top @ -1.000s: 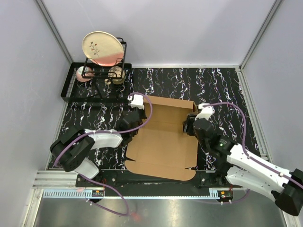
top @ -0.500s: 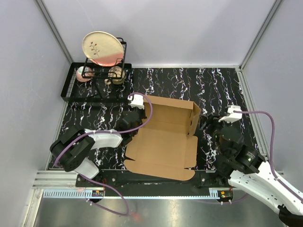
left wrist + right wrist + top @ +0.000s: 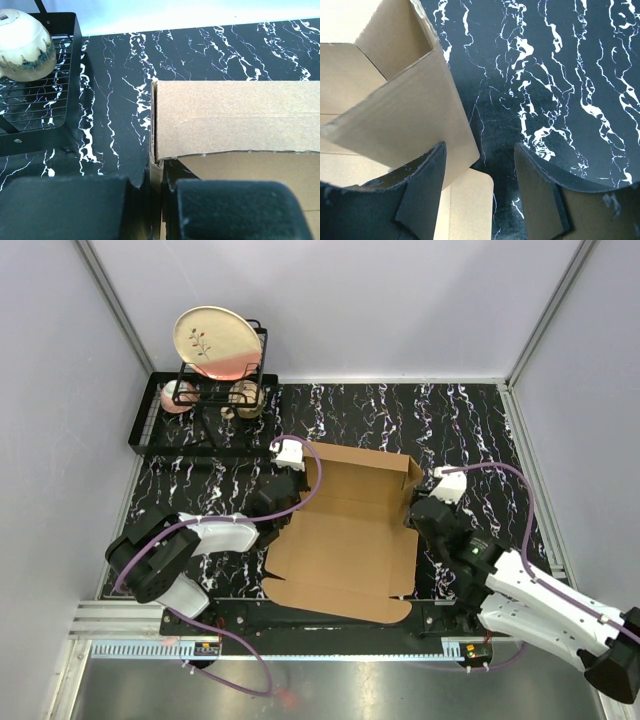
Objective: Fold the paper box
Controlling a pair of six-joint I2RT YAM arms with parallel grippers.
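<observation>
Top external view, first inspector: we find the paper box [image 3: 345,540] lying open on the marbled table [image 3: 470,430], between the two arms and well apart from the dish rack [image 3: 141,420]. Its far wall stands upright. The broad floor panel and the near flap lie flat. How do we rate the grippers?

Second inspector: In the left wrist view the left gripper [image 3: 156,200] is clenched on the box's left wall, with the cardboard edge nipped between its fingers at the far left corner. The right gripper [image 3: 480,192] is released — its jaws stand apart at the raised right flap, which sits just by one finger, and nothing is gripped.

First inspector: Our judgement on progress?

Second inspector: Early. The far wall and the right corner flap are up. We judge the side walls not yet locked, the near flap untouched and the box unclosed — most of the folding is left to do.
</observation>
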